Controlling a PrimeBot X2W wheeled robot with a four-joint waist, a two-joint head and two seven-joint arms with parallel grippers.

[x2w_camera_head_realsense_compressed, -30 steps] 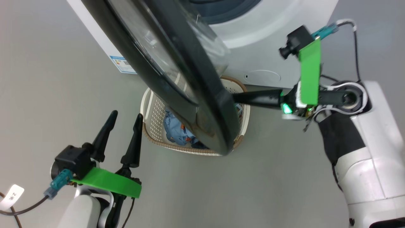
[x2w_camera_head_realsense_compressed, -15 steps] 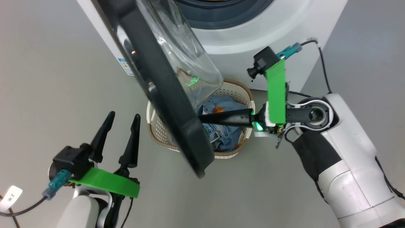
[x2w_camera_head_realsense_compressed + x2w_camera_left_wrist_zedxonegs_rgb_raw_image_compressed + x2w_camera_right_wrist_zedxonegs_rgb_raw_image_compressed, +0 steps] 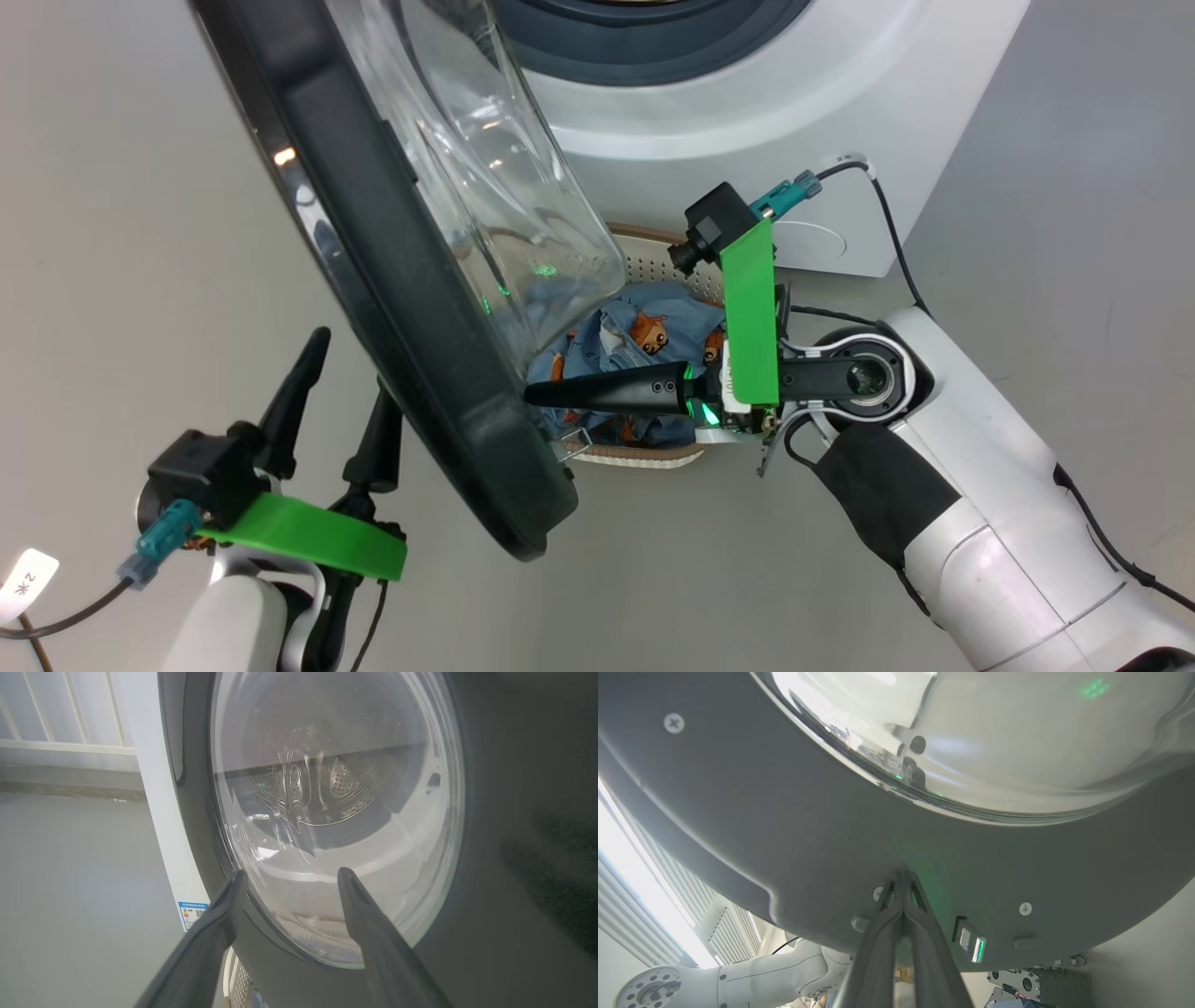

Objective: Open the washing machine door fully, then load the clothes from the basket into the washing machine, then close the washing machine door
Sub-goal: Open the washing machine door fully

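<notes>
Left claw: the left gripper, two long dark fingers above a green bracket, is nearest. Its fingers are spread wide and hold nothing. It sits on the outer side of the door, just beside the rim, and seems to be idle while the other arm works.

Door: the washing machine door, a large round panel with a wide glossy black rim and a bulging clear glass bowl, hangs swung out from the machine. It looks only part open, so the first step reads as unfinished.

Right claw: the right gripper has its long dark fingers pinched together with nothing between them. It reaches over the basket with its tip at the inner face of the door's rim, apparently touching it. Closed fingers make one stiff prod, which suits pushing the door outward from inside.

Basket: the small cream-white perforated plastic basket with a brown woven-look rim sits on the grey floor just before the machine, partly behind the door. That probably keeps the carry to the drum short.

Clothes: the clothes, soft light-blue fabric with small orange-brown cartoon animals, lie heaped in the basket, ungripped.

Machine: the big white boxy washing machine stands farthest, its grey-blue rubber gasket at the head view's top edge. The perforated steel drum shows through the door glass in the left wrist view.

Risk: further swing would carry the door toward the left gripper.
</notes>
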